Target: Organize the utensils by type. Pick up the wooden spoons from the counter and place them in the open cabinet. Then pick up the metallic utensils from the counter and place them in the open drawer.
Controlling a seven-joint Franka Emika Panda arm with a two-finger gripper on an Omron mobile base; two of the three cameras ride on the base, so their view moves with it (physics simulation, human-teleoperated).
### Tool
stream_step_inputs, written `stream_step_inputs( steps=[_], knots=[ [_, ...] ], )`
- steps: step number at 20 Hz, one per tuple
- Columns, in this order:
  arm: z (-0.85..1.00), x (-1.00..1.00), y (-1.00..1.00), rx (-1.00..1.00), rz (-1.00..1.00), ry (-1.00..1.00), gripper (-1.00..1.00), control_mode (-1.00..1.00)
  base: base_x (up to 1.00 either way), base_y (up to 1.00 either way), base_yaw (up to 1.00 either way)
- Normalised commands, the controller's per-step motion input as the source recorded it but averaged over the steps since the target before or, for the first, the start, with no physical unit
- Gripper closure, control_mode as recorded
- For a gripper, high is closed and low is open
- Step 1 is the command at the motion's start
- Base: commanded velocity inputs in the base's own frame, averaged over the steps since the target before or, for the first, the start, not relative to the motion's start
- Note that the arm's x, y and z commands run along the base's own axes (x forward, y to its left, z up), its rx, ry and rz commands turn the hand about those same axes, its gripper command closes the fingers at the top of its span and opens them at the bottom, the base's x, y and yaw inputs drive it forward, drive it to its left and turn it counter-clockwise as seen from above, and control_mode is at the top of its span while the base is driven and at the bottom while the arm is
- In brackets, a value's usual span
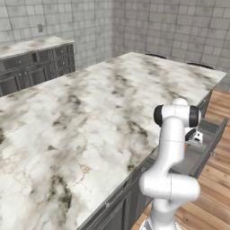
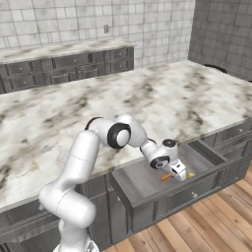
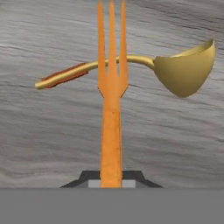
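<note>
My gripper (image 2: 180, 173) hangs low inside the open drawer (image 2: 147, 184) and is shut on the handle of a thin orange fork (image 3: 111, 87), one of the metallic utensils. The fork's tines point away from the hand, over the drawer's grey wood-grain floor. Beneath the fork, a golden metal spoon (image 3: 183, 72) with a deep bowl lies on the drawer floor, its curved handle running crosswise. In the left base view the gripper (image 1: 194, 137) sits behind the arm's elbow, above the drawer (image 1: 200, 157). The wooden spoons and the open cabinet are out of view.
The marbled white counter (image 2: 147, 98) stretches behind the drawer, over dark grey panelled fronts. A second counter with dark drawers (image 2: 74, 61) runs along the tiled back wall. Wooden flooring (image 2: 206, 221) lies in front of the drawer.
</note>
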Motion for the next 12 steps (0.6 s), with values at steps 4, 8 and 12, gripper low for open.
stream_step_inputs(
  steps=[4,8,12],
  knots=[
    [-0.6,0.31,-0.04,0.0,0.0,0.0,1.0,-1.0,0.0,0.0,0.0],
    [-0.61,0.15,0.0,0.0,0.0,0.0,1.0,-1.0,0.0,0.0,0.0],
    [-0.28,0.0,0.0,0.0,0.0,0.0,-1.0,-1.0,0.0,0.0,0.0]
  ],
)
